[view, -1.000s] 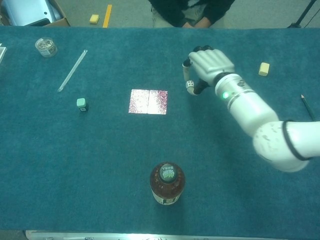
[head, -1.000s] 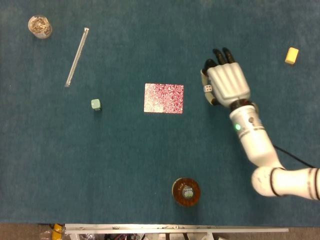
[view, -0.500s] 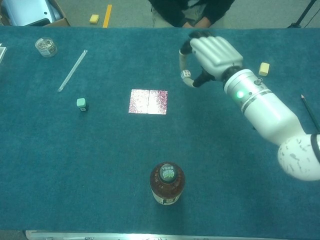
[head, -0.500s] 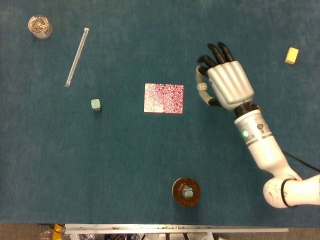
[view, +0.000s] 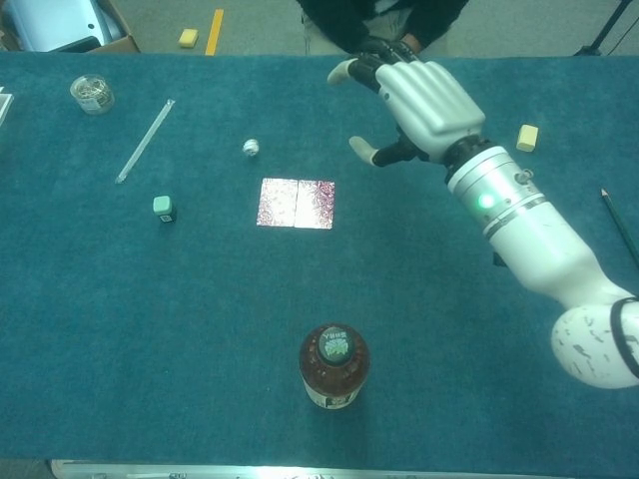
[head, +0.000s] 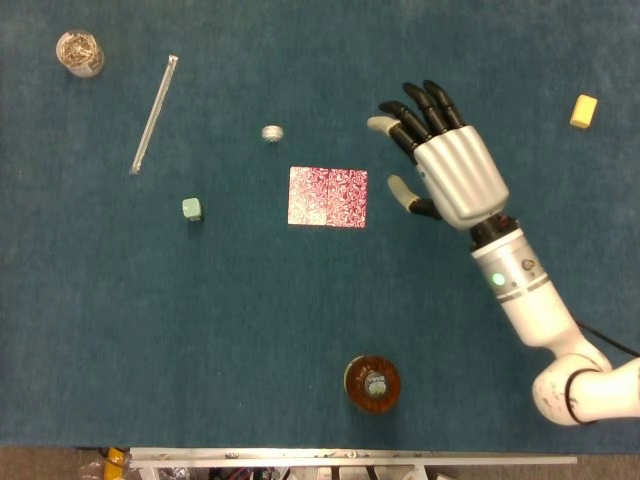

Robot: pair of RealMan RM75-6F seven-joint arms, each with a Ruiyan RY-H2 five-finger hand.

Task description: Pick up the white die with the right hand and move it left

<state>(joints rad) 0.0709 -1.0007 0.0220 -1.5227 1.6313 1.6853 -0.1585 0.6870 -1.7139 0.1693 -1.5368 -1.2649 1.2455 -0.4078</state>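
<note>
Spreading empty, the right hand (head: 452, 172) hovers; only chest view shows a pencil (view: 614, 215).

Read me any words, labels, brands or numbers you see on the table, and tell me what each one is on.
No text here can be read.
Bottle: its cap carries a print, too blurred to read.
White die: blurred, pips unreadable.
Green die: marks too small to tell.
Patterned card: pattern only, no words.

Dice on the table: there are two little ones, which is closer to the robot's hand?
The white die, lying beyond the patterned card, is closer to the right hand. The green die sits farther left, near the clear stick.
</note>
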